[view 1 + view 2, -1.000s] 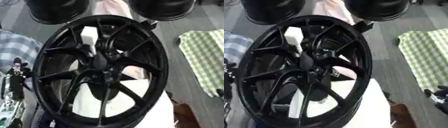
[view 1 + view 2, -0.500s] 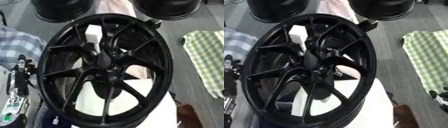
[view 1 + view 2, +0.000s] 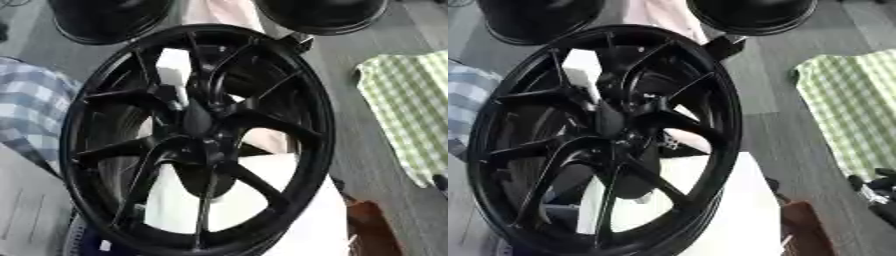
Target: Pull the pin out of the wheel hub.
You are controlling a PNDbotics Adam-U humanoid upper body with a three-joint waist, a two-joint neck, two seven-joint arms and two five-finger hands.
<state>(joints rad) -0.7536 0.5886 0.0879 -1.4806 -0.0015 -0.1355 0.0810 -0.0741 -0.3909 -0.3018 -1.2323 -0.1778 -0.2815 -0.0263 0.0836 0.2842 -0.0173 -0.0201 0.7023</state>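
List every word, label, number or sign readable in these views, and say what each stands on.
None can be read.
The black wheel shows no legible brand or number.
The sheet at the lower left carries faint lines, too blurred to read.
The green checked cloth and the blue checked cloth bear only their patterns.
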